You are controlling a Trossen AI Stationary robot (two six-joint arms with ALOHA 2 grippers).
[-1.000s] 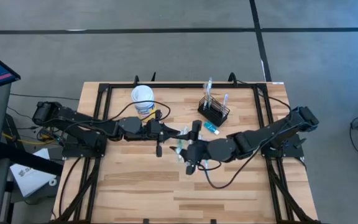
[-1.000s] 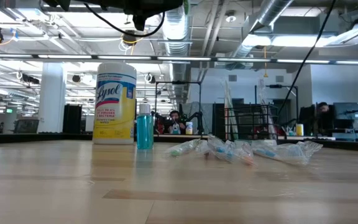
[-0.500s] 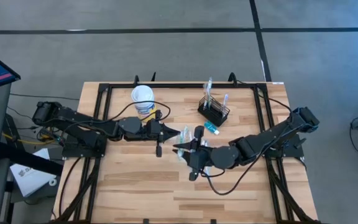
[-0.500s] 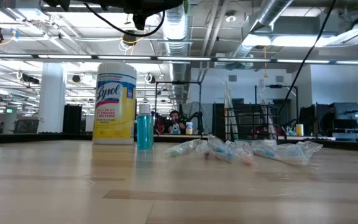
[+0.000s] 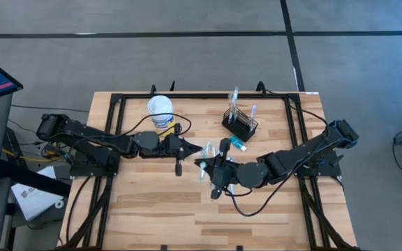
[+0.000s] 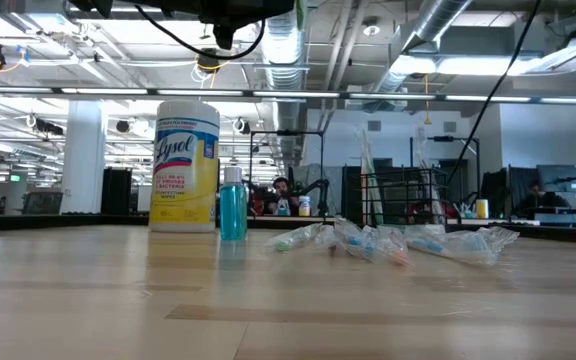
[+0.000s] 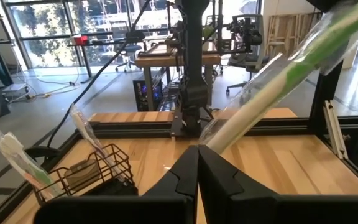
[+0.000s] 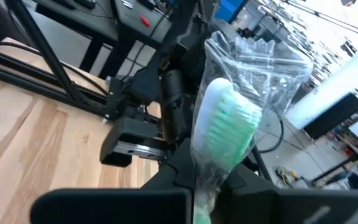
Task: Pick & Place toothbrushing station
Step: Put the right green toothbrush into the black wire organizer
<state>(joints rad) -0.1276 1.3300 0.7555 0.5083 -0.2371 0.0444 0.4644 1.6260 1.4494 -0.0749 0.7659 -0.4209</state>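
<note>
The right gripper (image 5: 208, 167), open a second ago, has closed on a plastic-wrapped green toothbrush (image 8: 224, 134) mid-table. The left gripper (image 5: 199, 148) pinches what seems the same wrapper. Carrying it to the black wire caddy (image 5: 240, 124) likely comes next.

Wooden table (image 5: 152, 209) carries canister (image 5: 160, 108), mesh caddy (image 5: 240, 125), wrapped toothbrushes (image 6: 398, 243)

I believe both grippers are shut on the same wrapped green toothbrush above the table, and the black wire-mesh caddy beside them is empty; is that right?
Not quite: the black wire-mesh caddy is not empty. The left wrist view shows wrapped toothbrushes standing in it. The rest holds: the left gripper and right gripper are both shut on the same wrapped green toothbrush above the table.
</note>
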